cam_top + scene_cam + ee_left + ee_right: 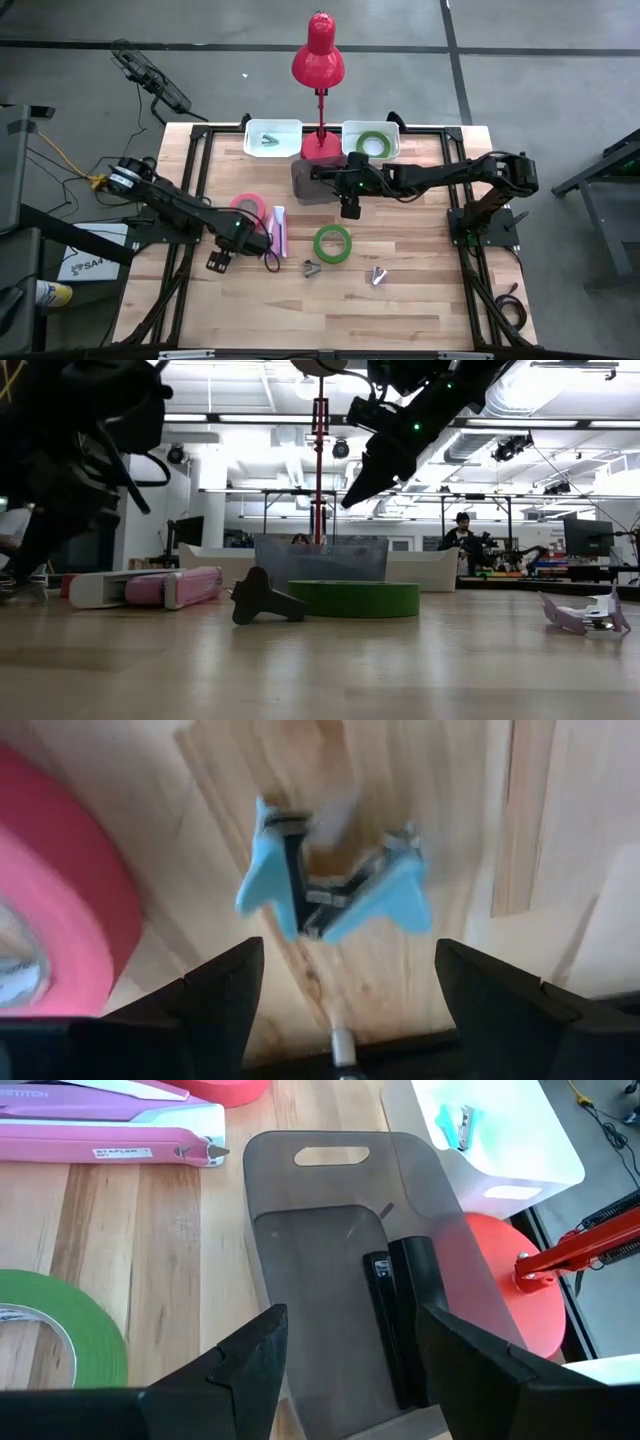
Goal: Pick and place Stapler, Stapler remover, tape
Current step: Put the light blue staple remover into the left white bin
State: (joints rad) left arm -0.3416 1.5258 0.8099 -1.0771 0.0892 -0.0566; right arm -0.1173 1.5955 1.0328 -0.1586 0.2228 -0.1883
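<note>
Tape: three rings. Pink ring (pixel 248 204) lies flat on the table's left half, partly under the left arm; it also fills the edge of the left wrist view (pixel 60 910). One green ring (pixel 333 243) lies flat near the table's middle, free of both arms. The other green ring (pixel 374 144) sits in the white bin on the right (pixel 394 133) at the table's far edge.

Staplers: pink-and-white stapler (pixel 279 229) lies on the wood between the pink ring and the middle green ring. A black stapler (pixel 392 1320) lies inside the smoky grey tray (pixel 300 1220), which stands in front of the lamp's base.

Staple removers: a dark one (pixel 311 268) rests just in front of the middle green ring; a pale one (pixel 378 275) lies further right, apart from everything. A light blue one (pixel 330 885) shows in the left wrist view on bare wood beside the pink ring. Another pale green one (pixel 268 139) lies in the white bin on the left (pixel 252 137).

Left claw (pixel 268 245): low over the table beside the pink stapler, fingers spread apart with nothing between them, the blue remover ahead of the fingertips.

Right claw (pixel 349 208): raised over the right end of the grey tray, fingers apart and empty, looking down on the tray and black stapler.

Lamp (pixel 318 52): red, standing between the two bins.

Table (pixel 420 300): pale wood planks.

Room: a person (pixel 461 532) far off behind the table.
</note>
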